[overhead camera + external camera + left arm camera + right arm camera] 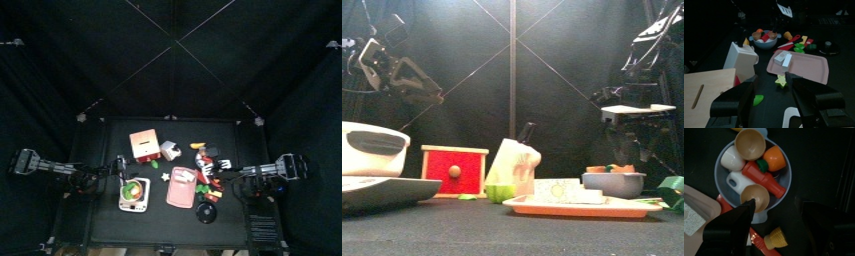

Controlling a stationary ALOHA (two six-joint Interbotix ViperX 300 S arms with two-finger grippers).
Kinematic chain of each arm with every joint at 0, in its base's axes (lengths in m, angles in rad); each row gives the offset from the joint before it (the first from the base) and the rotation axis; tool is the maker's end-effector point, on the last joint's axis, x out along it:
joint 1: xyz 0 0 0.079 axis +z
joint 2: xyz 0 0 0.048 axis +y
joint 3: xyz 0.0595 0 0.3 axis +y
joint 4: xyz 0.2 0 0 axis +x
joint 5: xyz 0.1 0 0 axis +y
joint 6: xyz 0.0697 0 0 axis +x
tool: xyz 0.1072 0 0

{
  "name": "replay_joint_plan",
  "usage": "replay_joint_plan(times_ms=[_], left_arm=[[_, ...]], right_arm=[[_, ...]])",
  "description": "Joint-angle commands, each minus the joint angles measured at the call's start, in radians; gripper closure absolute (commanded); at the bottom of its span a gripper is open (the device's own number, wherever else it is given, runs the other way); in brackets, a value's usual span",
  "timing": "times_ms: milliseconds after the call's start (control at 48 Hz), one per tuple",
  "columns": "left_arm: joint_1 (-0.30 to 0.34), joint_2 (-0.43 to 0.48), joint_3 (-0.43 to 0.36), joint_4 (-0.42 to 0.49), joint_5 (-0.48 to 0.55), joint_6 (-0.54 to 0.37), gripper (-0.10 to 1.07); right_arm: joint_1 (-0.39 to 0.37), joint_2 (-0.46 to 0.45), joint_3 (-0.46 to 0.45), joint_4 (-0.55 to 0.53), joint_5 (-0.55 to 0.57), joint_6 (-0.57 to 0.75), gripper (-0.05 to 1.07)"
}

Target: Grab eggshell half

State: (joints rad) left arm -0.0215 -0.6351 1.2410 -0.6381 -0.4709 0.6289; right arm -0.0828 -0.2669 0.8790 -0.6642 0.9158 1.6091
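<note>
A: Where is the eggshell half right now?

B: In the right wrist view there are two brown cup-shaped halves in the grey bowl point(751, 175). One eggshell half point(751, 143) sits at the upper middle of that frame, hollow side showing; a second eggshell half point(756, 195) lies lower, at the frame's centre, just beside the tip of one jaw. Between them lie a red bottle, a white jug point(764, 178), an orange piece point(775, 157) and a white egg-like piece point(733, 159).

A: And the right gripper?

B: The right gripper point(777, 210) stands with its jaws spread wide and nothing between them. It hangs above the bowl's rim, so the nearer shell lies just ahead of it and toward the left jaw, not centred in the gap.

A: Which arm is better placed?

B: The right one, I judge. In the top view the bowl point(205, 158) sits right of centre on the table point(107, 140), close to the right arm. The left gripper point(774, 102) is also open and empty, near the lower edge of its own view, with the pink tray point(807, 67) between it and the bowl point(765, 40).

A: So what does the move turn on?

B: Shifting sideways so the lower shell's rim falls between the jaws, then descending. The shell is round, so no long axis dictates the wrist turn.
</note>
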Motion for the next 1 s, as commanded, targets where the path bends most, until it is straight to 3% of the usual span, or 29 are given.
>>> replay_joint_plan(times_ms=[0,188,438,646,979], left_arm=[[0.003,0.000,-0.012,0.005,-0.003,0.000,0.12],[0.003,0.000,-0.011,0.005,-0.003,0.000,0.12],[0.002,-0.002,-0.011,0.005,-0.003,0.000,0.12],[0.003,0.000,-0.012,0.005,-0.003,0.000,0.12],[0.002,0.000,-0.011,0.003,-0.003,-0.002,0.12]], right_arm=[[-0.026,-0.017,-0.003,-0.006,-0.044,0.000,0.10],[-0.031,-0.012,0.006,0.012,-0.067,0.000,0.28],[-0.044,-0.005,0.021,0.021,-0.106,0.002,0.33],[-0.044,-0.003,0.015,0.021,-0.107,0.000,0.49],[-0.038,-0.021,-0.006,-0.002,-0.101,-0.002,0.50]])
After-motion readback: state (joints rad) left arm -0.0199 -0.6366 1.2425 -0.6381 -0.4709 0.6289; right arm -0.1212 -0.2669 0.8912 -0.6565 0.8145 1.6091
